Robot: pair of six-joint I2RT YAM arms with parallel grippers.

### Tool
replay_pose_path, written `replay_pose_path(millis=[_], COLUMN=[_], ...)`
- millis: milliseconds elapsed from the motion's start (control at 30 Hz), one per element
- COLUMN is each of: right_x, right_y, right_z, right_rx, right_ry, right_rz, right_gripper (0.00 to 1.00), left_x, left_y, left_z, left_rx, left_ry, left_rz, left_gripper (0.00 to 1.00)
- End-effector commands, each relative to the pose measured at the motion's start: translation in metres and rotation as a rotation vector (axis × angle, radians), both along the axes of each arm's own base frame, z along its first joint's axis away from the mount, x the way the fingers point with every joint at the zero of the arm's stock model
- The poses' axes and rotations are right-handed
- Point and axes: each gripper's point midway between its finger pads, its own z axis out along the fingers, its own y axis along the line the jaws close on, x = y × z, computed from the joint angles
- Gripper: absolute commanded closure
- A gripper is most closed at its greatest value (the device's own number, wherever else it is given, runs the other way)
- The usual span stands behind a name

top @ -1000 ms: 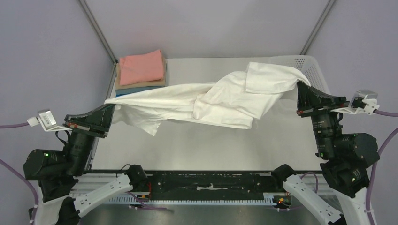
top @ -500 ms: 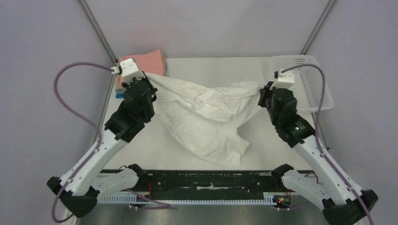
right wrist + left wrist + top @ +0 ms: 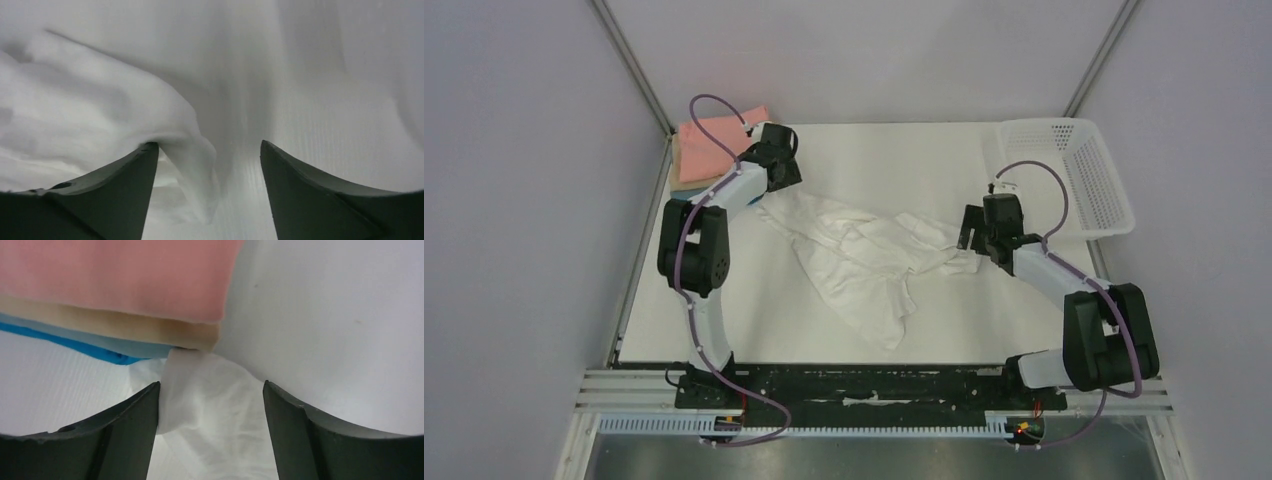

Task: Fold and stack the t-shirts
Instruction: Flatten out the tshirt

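At mid-table the white shirt (image 3: 864, 262) lies crumpled. At its 11 o'clock corner the left gripper (image 3: 210, 390) has its fingers spread wide, cloth between them. At its 3 o'clock edge the right gripper (image 3: 210, 150) gapes likewise. The stack (image 3: 714, 145), pink on top, sits at the table's 11 o'clock.

Even bright overhead light, soft shadows; wrist views blurred close-up.

no readable text, no labels, no brands, no numbers
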Motion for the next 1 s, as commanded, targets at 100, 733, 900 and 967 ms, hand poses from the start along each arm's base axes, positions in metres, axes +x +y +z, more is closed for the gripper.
replay_pose_path(millis=[100,733,900,967], right_x=[0.056,-0.011,-0.022,-0.024], right_y=[0.013,0.007,0.0,-0.002], right_z=[0.102,0.095,0.094,0.094], right_rx=[-0.087,0.04,0.015,0.003], right_ry=[-0.347,-0.429,-0.431,-0.432], right_rz=[0.192,0.097,0.088,0.085], right_gripper=[0.02,0.02,0.02,0.02], left_x=[-0.002,-0.383,-0.383,-0.385], left_y=[-0.056,-0.293,-0.28,-0.278], left_z=[0.068,-0.018,-0.062,-0.072], left_rx=[-0.242,-0.264,-0.104,-0.081], left_ry=[-0.117,0.203,0.313,0.335], left_rz=[-0.15,-1.206,-1.122,-1.107], left_gripper=[0.18,0.2,0.3,0.32])
